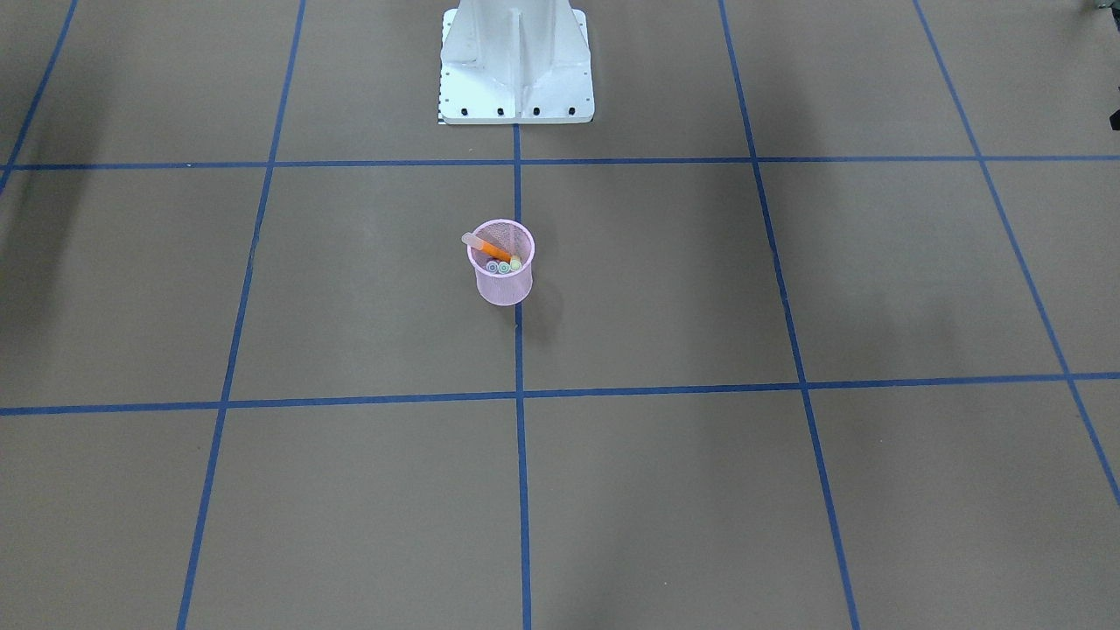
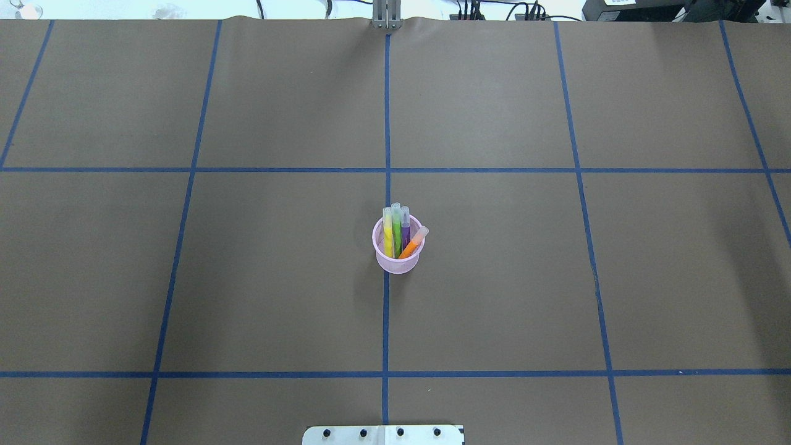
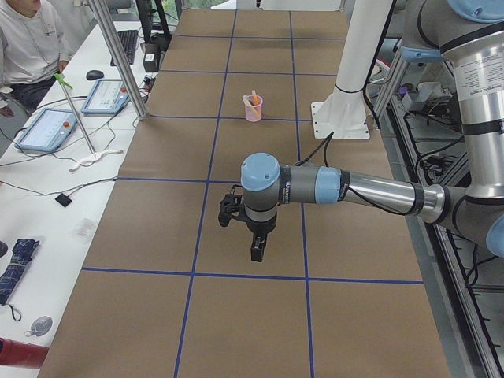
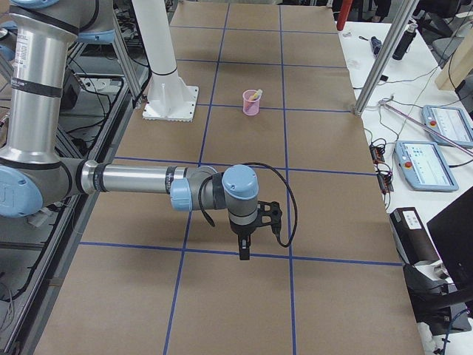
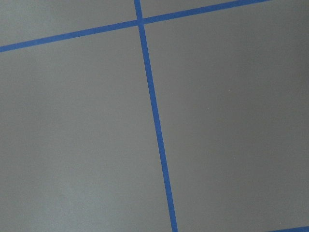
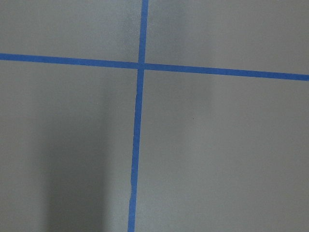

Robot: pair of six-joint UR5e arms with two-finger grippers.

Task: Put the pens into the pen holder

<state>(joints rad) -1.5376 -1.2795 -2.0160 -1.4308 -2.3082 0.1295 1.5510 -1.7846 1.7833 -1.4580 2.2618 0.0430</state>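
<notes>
Upright at the middle of the brown table [image 2: 247,278], the pink wire-mesh pen holder [image 2: 398,264] stands on the central blue tape line [image 2: 386,123], out in front of the white robot base [image 1: 516,61]. All 4 pens are inside it: the yellow pen [image 2: 387,232], green pen [image 2: 396,225] and purple pen [image 2: 405,225] stand close together with their pale caps above the rim, and the orange pen [image 2: 413,244] leans across, its cap over the rim. The left gripper [image 3: 257,250] points down over the table, well apart from the holder; whether it is spread or pressed together cannot be told. The right gripper [image 4: 244,248] hangs likewise near the opposite end, its state equally unclear. Both wrist cameras show only tape lines on brown covering.
</notes>
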